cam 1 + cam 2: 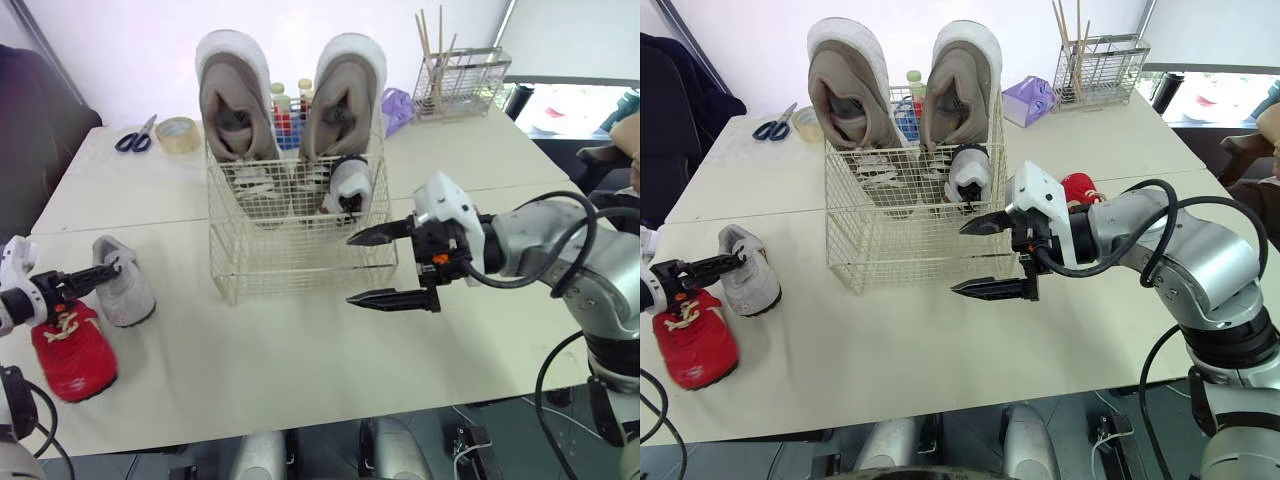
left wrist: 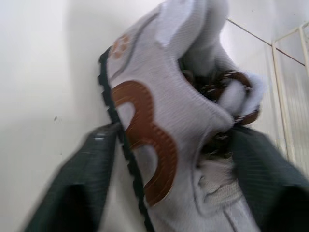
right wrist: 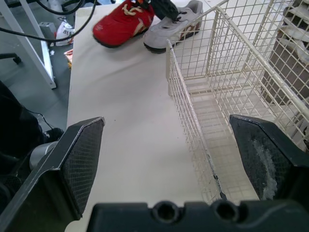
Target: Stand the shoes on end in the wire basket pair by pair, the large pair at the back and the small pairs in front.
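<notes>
Left tool [image 1: 100, 275]: grasping grey shoe [image 1: 128, 295], 8 o'clock of wire basket [image 1: 300, 270].
Right tool [image 1: 350, 269]: released, beside basket's 4 o'clock corner.
Large pair [image 1: 235, 100]: upright, basket's 12 o'clock.
Desk [image 1: 300, 370]: open at 6 o'clock.

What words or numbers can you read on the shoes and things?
"3": a brown shape like this on the side of the grey shoe; it may be only a pattern.
Bottles behind the wire basket: too small to read anything.
No other text.
</notes>
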Available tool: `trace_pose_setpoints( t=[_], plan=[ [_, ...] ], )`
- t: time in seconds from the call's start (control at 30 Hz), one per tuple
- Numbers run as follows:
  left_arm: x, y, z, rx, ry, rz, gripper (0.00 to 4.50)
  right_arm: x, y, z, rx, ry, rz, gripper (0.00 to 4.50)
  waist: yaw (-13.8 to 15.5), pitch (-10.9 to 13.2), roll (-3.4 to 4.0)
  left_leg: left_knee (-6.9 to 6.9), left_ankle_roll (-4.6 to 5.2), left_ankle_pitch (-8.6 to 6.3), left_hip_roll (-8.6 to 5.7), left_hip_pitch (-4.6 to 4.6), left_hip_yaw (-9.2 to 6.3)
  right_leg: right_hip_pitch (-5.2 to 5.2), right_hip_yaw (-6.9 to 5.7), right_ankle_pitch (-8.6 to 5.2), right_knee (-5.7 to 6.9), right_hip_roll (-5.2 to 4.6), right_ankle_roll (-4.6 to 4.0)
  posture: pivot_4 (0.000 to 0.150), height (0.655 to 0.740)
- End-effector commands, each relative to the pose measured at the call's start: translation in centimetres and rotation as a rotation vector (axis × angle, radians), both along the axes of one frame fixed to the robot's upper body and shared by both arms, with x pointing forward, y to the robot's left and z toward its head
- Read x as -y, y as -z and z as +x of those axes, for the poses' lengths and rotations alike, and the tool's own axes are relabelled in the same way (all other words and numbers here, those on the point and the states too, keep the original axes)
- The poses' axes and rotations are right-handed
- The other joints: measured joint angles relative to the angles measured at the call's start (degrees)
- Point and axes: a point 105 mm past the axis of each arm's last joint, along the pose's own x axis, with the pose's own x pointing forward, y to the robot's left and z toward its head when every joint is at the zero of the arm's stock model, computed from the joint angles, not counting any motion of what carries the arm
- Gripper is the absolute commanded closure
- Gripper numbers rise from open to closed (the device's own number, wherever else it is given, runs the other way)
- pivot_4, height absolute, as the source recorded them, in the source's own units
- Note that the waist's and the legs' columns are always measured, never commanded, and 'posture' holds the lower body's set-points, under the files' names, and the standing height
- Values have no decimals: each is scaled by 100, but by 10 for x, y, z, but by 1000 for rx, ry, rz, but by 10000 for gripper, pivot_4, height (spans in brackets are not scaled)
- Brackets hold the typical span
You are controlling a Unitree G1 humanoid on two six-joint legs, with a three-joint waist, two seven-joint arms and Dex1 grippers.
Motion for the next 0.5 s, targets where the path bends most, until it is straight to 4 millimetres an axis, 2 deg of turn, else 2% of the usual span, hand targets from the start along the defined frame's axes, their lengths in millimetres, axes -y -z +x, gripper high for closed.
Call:
trace_pose_setpoints(
  t=[0.03, 0.17, 0.37, 0.5],
  plan=[
    [16, 35, -6, -95, 3, -73, 25827, -2, -12, 0, 61, -5, 16, 0, -5, -7, 11, 0, 0, 0, 0, 0, 1, 0, 0, 0, -1, 0, 0, 1500, 7400],
    [14, 27, -1, -48, -11, -80, 40220, -1, -12, 0, 64, 9, 14, 0, -36, -10, 15, -1, 0, 0, 0, 4, 1, 2, 0, 0, 0, 1, 0, 1500, 7400],
    [-4, -4, -4, 69, -57, -106, 40220, 0, -10, 4, 68, 18, 16, 0, -126, -5, -1, -11, -1, 0, 15, 5, -1, -4, 1, 1, 0, 22, 2, 1500, 7400],
    [-16, -34, -14, 164, -51, -84, 40220, -1, -9, 6, 72, 16, 20, 0, -215, 10, -52, -17, -2, -1, 21, 5, 0, -10, 1, 1, 2, 25, 3, 1500, 7400]
  ],
)
